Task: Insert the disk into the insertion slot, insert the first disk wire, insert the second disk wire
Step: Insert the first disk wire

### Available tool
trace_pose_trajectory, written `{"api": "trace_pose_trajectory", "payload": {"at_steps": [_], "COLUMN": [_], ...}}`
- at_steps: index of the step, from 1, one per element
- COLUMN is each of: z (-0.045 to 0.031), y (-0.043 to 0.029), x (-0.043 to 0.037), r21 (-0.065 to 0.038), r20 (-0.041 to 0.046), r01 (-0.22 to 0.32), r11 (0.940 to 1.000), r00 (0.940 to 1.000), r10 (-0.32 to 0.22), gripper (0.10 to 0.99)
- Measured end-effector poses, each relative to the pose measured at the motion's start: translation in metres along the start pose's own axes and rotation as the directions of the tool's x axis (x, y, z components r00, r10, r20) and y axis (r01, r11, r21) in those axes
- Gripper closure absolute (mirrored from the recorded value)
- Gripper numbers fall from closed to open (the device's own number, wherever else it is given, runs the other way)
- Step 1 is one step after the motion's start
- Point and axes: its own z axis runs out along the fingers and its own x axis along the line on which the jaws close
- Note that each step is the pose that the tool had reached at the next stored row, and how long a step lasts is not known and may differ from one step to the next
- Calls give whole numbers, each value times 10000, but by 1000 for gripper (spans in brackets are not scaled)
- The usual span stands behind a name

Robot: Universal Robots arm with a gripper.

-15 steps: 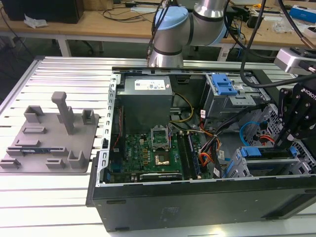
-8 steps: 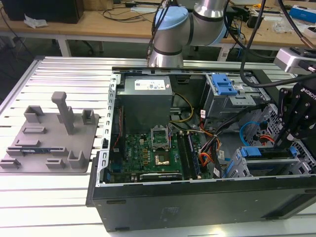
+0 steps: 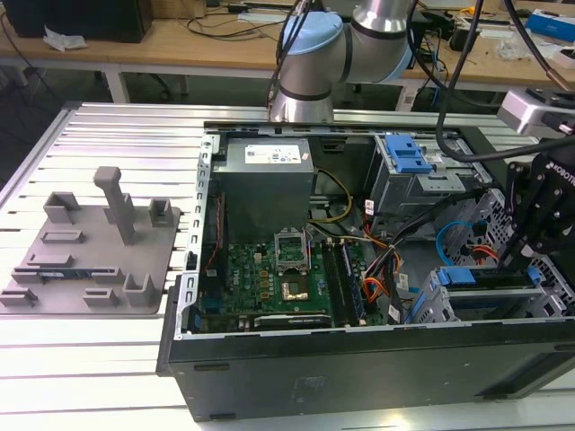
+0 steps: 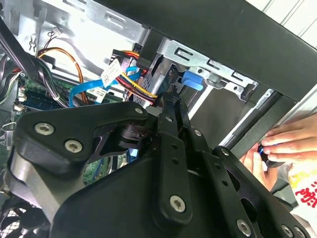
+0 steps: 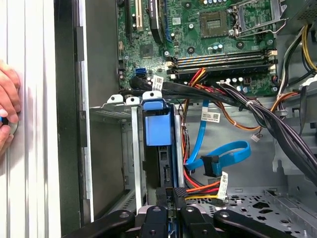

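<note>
The gripper (image 5: 172, 196) hung inside the open case (image 3: 359, 359). Its fingers (image 4: 165, 111) were drawn close together, pinching the black plug (image 5: 179, 192) of a red, yellow and orange wire bundle (image 5: 204, 188). Directly ahead of the fingertips, the disk (image 5: 157, 129) sat in the slot (image 5: 115, 113). Its blue carrier lay between the cage's grey metal walls, with the blue tab at the end farthest from the gripper. The plug was just beside the disk's near end; I could not tell whether it touched the disk. A flat blue cable (image 5: 218, 159) looped loose just off to one side of the gripper, its connector free. Beyond the disk, well away from the fingers, lay the green motherboard (image 5: 208, 29). Outside the case wall, on the gripper's other side, a person's hand (image 5: 7, 111) rested on the ribbed table (image 5: 34, 148), holding a small dark object.
</note>
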Motion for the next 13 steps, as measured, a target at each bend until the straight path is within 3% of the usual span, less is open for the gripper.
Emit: {"api": "trace_pose_trajectory", "payload": {"at_steps": [13], "z": [17], "y": [-8], "x": [1], "r21": [-1], "r20": [4], "r01": [0], "r11": [10000], "r00": [10000], "r10": [0], "gripper": [922]}}
